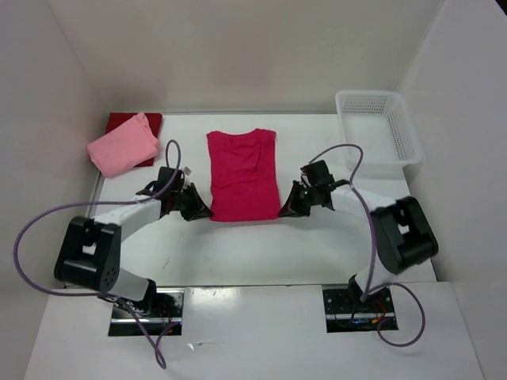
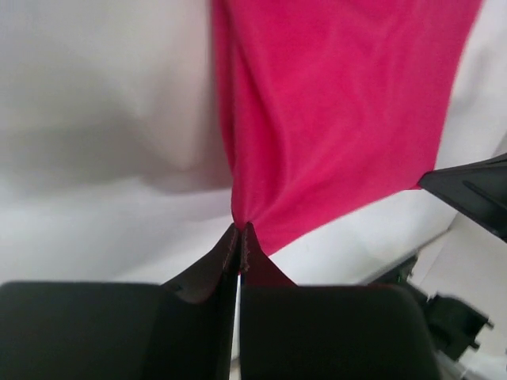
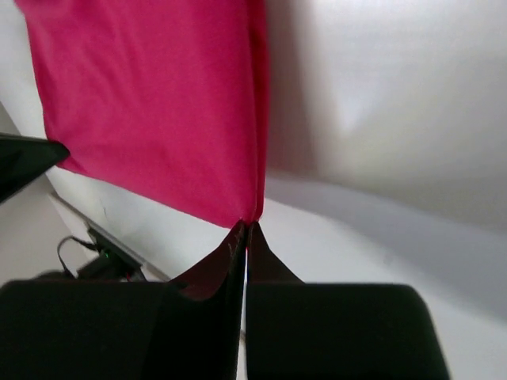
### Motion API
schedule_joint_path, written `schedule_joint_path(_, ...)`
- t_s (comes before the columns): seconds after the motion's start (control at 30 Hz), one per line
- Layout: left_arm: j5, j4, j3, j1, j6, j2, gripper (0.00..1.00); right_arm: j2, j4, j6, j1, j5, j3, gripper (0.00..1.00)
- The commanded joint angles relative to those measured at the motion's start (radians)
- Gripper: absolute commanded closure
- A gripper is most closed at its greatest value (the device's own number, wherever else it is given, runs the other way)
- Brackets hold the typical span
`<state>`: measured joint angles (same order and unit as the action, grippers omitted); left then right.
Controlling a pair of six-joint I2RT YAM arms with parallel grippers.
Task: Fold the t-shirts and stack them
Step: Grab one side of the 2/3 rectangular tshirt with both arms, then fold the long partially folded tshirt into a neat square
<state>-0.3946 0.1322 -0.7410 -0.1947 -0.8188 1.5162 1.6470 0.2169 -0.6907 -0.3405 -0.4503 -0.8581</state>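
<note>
A bright magenta t-shirt (image 1: 243,174) lies flat in the middle of the table, sleeves folded in, its collar toward the far side. My left gripper (image 1: 204,214) is shut on its near left hem corner (image 2: 249,218). At the near right hem corner (image 3: 247,207), my right gripper (image 1: 285,210) is shut on the cloth too. A folded light pink t-shirt (image 1: 123,145) rests at the far left, on top of a folded dark red t-shirt (image 1: 136,123).
A white mesh basket (image 1: 378,125) stands at the far right corner. White walls close the table in on the left, the far side and the right. Purple cables loop beside both arms.
</note>
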Motion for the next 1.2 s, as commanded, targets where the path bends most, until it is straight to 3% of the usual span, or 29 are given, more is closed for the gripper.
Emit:
schedule_joint_path(0.0, -0.038, 0.128, 0.048, -0.034, 0.017, -0.161, 1.00, -0.169, 0.116, -0.049, -0.095, 0.028, 0.094, 1.00)
schedule_joint_path(0.1, -0.084, 0.230, 0.071, -0.048, -0.032, -0.328, 1.00, -0.367, 0.173, -0.154, -0.190, 0.018, 0.151, 1.00)
schedule_joint_path(0.17, -0.084, 0.311, 0.071, -0.048, -0.052, -0.416, 1.00, -0.491, 0.248, -0.182, -0.190, 0.009, 0.143, 1.00)
schedule_joint_path(0.23, -0.050, 0.374, -0.007, -0.022, -0.052, -0.465, 1.00, -0.513, 0.301, -0.164, -0.141, 0.025, 0.098, 1.00)
schedule_joint_path(0.3, -0.050, 0.332, -0.061, 0.011, -0.043, -0.420, 1.00, -0.469, 0.288, -0.112, -0.063, -0.036, 0.019, 1.00)
schedule_joint_path(0.43, -0.028, 0.209, -0.216, 0.035, -0.034, -0.224, 1.00, -0.241, 0.243, 0.006, -0.014, 0.001, -0.221, 1.00)
schedule_joint_path(0.6, 0.034, 0.142, -0.531, 0.035, -0.003, 0.111, 1.00, 0.084, 0.208, 0.092, 0.055, 0.051, -0.494, 1.00)
schedule_joint_path(0.73, 0.034, 0.113, -0.705, 0.035, 0.007, 0.347, 1.00, 0.252, 0.220, 0.112, 0.115, 0.074, -0.620, 1.00)
schedule_joint_path(0.9, 0.046, 0.099, -0.839, 0.035, -0.014, 0.504, 0.96, 0.373, 0.220, 0.123, 0.153, 0.107, -0.709, 1.00)
schedule_joint_path(0.93, 0.046, 0.099, -0.853, 0.035, -0.026, 0.544, 0.94, 0.388, 0.220, 0.123, 0.153, 0.116, -0.720, 1.00)
schedule_joint_path(1.07, 0.050, 0.057, -0.876, 0.044, -0.046, 0.581, 0.67, 0.444, 0.233, 0.134, 0.163, 0.130, -0.786, 0.98)
schedule_joint_path(1.1, 0.049, 0.056, -0.864, 0.057, -0.046, 0.564, 0.49, 0.444, 0.242, 0.134, 0.163, 0.130, -0.811, 0.92)
schedule_joint_path(1.17, 0.048, -0.003, -0.824, 0.069, -0.057, 0.512, 0.36, 0.429, 0.251, 0.134, 0.163, 0.119, -0.820, 0.82)
